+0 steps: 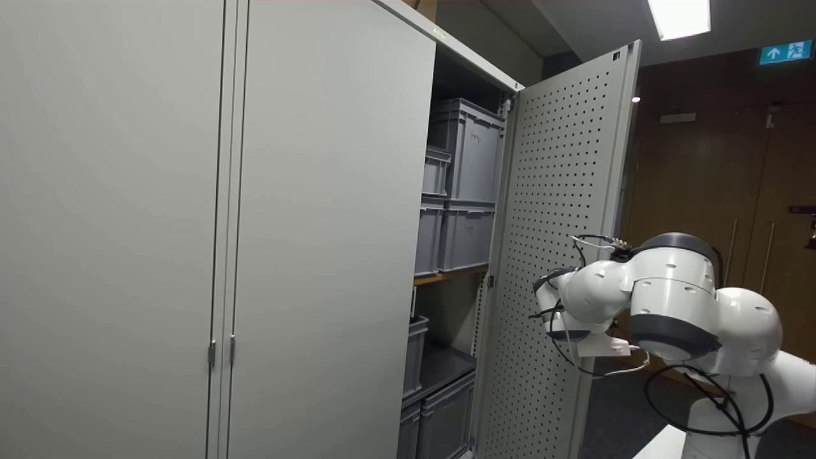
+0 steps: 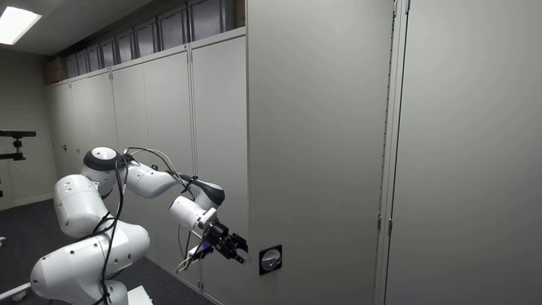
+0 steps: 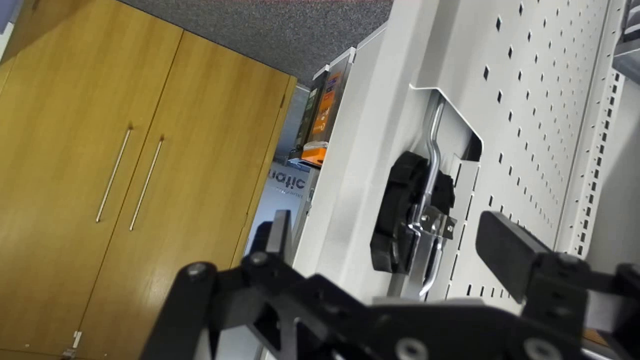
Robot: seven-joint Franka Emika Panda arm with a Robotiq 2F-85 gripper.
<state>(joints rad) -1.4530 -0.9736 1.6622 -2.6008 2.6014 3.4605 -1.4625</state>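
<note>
Cabinet door — smooth painted metal; latch rod shiny metal; end effector matt; cupboard — grained wood.

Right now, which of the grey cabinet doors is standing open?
The perforated door, nearest the gripper: it is swung outward, while the other grey doors look closed.

Dim exterior views, glaring ceiling light, softly blurred wrist-view foreground
</note>
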